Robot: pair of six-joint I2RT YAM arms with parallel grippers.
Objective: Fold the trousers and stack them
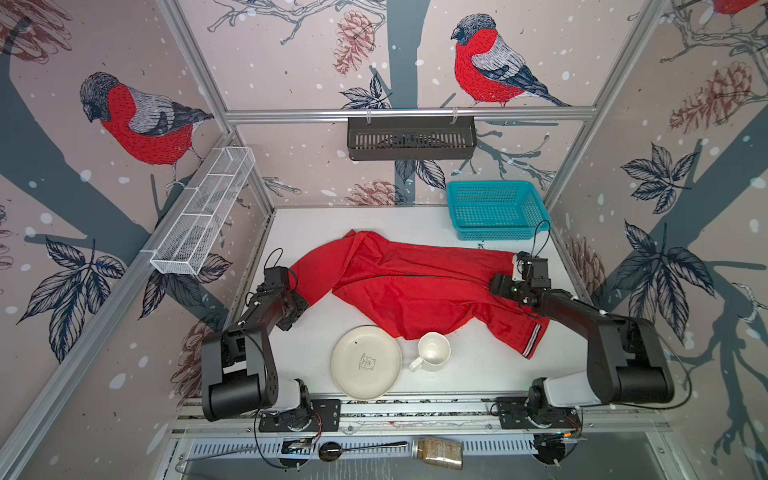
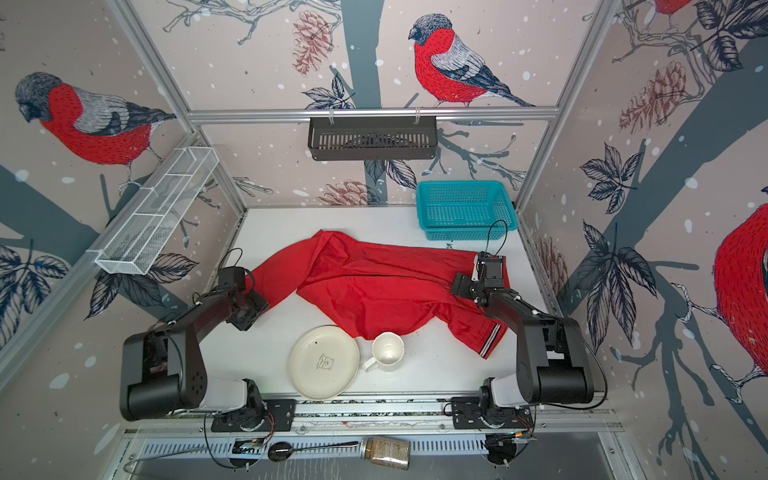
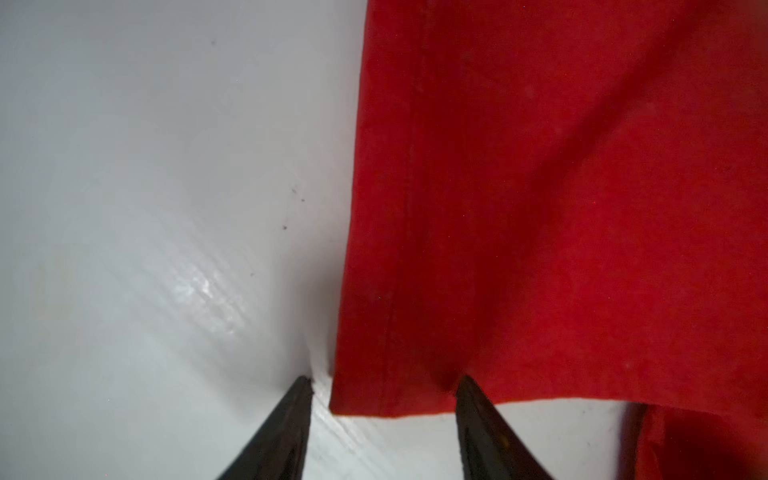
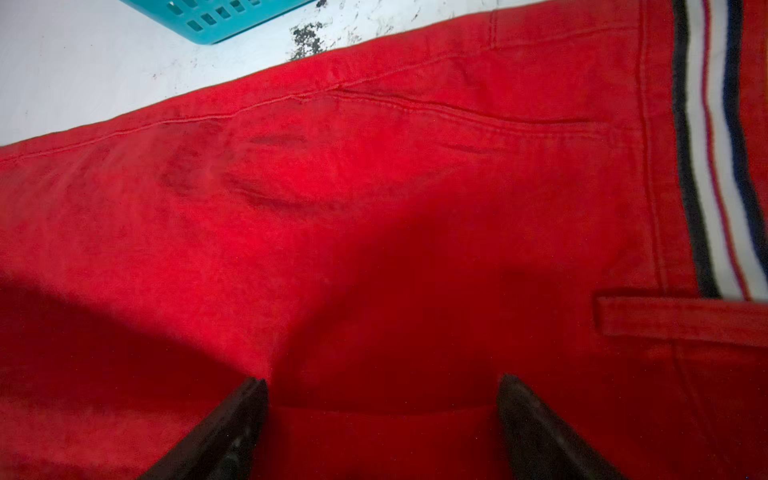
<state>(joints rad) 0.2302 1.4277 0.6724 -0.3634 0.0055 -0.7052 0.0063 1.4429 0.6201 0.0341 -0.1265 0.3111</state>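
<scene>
1. Trousers [image 1: 415, 286] are seen spread, crumpled and unfolded, across the middle of the worktop [image 1: 478, 374] in both top views. One leg trails to the centre-left, and the striped band [image 1: 534, 338] lies at the lower right.
2. The left gripper [image 3: 384, 380] is set low at the leg's hem corner. Its jaws are parted, with one fingertip on bare worktop and the other on red cloth, so the hem edge is straddled but not pinched. A pinch of that corner is judged to be in preparation.
3. The right gripper [image 4: 382, 380] is held wide apart over the seat area, near the band and a belt loop [image 4: 681, 322]; nothing is clamped. A hold at the waist end seems intended, so that both ends can be lifted together.
4. The plate [image 1: 365, 361] and mug [image 1: 432, 351] are found at the lower centre, the mug just against the cloth's lower edge. It could be disturbed by a drag.
5. The teal basket [image 1: 496, 210] is placed at the upper right, near the cloth but not touching it.
</scene>
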